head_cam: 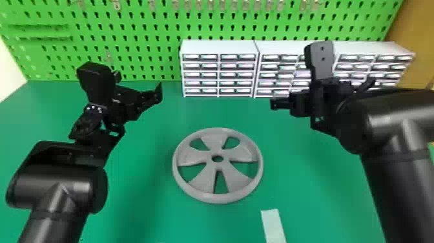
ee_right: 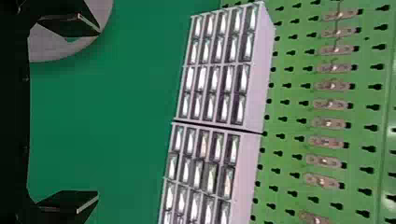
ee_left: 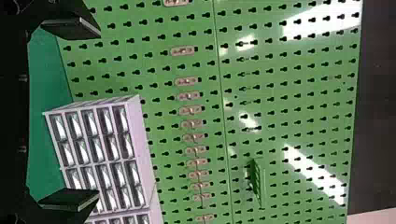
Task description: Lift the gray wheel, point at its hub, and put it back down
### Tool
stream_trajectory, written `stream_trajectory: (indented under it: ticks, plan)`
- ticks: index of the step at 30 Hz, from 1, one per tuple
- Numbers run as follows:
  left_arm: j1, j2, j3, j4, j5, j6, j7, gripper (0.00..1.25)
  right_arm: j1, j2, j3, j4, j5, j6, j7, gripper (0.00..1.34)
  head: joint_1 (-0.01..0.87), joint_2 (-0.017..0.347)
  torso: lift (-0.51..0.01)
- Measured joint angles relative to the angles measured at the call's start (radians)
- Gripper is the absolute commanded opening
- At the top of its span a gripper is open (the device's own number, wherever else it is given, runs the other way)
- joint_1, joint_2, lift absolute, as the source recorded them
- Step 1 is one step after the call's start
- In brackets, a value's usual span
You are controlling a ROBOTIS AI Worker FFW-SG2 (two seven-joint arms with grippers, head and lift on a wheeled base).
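The table (head_cam: 145, 187) holds the wheel (head_cam: 237, 186), lying flat. Behind the wheel stand the board (head_cam: 135, 45) and drawers (head_cam: 219, 47). Left of it hangs the left gripper (head_cam: 138, 85), right the right gripper (head_cam: 323, 93), both open. A strip (head_cam: 273, 224) lies before it.

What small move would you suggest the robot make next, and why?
I would probably lower the open left gripper and open right gripper toward opposite sides of the gray wheel, since it lies ungripped on the green table between them.
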Motion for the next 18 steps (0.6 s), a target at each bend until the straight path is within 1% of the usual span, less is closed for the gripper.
stream_trajectory:
  ticks: [3,10,14,18]
  plan:
    - [0.0,0.0,0.0,-0.002,-0.003,0.006,-0.001,1.16,-0.017,0.002,0.002,0.033,-0.02,0.019,0.001,1.26,0.692,0.048,-0.088]
    - [-0.001,0.001,0.0,-0.006,-0.012,0.024,-0.009,1.16,-0.069,0.009,0.02,0.16,-0.085,0.044,0.011,1.26,0.692,0.048,-0.088]
    - [-0.002,0.001,0.001,-0.007,-0.016,0.032,-0.013,1.16,-0.102,0.015,0.047,0.228,-0.092,0.056,0.028,1.26,0.692,0.048,-0.088]
    - [-0.002,0.001,0.002,-0.008,-0.018,0.039,-0.016,1.16,-0.127,0.029,0.074,0.299,-0.081,0.058,0.037,1.26,0.692,0.048,-0.088]
